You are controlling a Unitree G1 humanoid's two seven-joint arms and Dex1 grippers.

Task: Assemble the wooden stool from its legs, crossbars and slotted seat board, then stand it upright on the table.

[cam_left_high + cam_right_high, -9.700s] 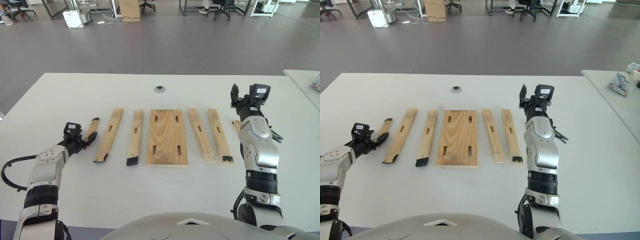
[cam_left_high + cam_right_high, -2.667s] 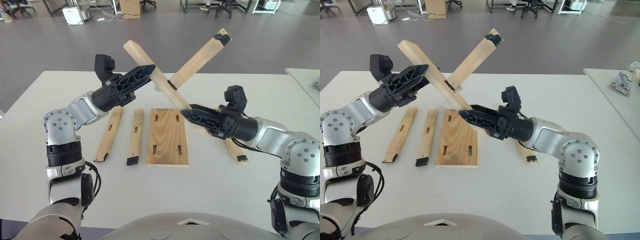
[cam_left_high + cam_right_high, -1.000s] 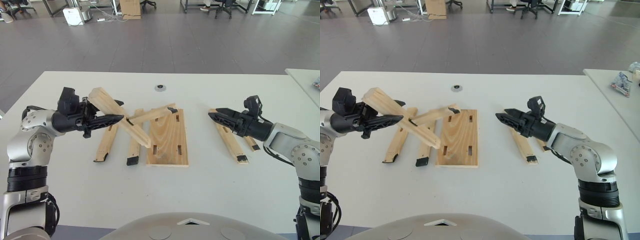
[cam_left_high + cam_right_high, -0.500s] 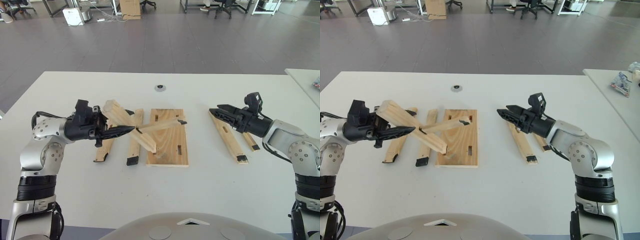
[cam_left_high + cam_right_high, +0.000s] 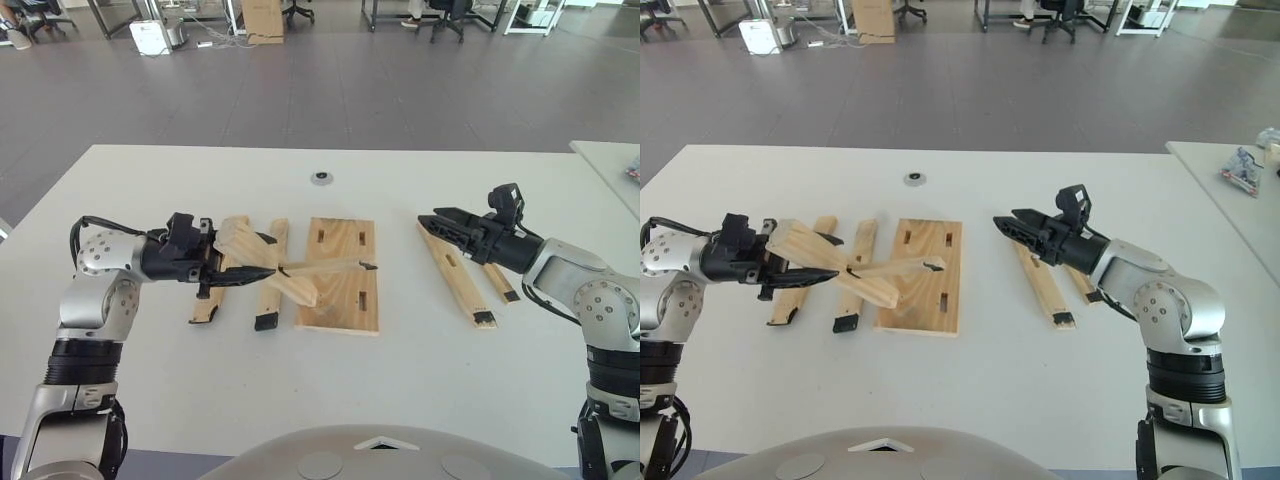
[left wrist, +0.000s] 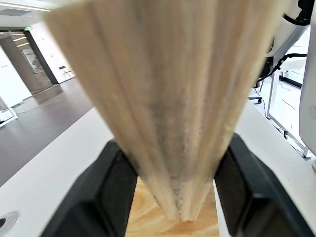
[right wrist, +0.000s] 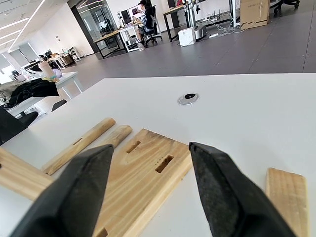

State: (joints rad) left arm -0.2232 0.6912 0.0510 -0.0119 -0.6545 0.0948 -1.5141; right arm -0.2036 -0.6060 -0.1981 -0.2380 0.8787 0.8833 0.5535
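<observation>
- The left pincer is closed tight on a wooden leg. In the left wrist view the wood sits wedged between both fingers.
- That held leg is tilted, its high end toward the robot's left. Its low end is at the left edge of the seat board. Whether it touches the board cannot be told.
- A thin crossbar juts from the held leg's side and stretches high above the seat board, ending in a dark tip.
- The seat board lies flat in the middle of the bench, slots facing up.
- Two loose legs lie flat just left of the board. The nearer one is beside its edge, and the outer one is partly hidden under the left pincer.
- Another leg lies flat well right of the board, with a short crossbar just beside it on the outer side.
- The right pincer hovers over the far end of that right-hand leg with its fingers spread apart, gripping nothing.
- A small round metal disc sits on the bench beyond the board.
</observation>
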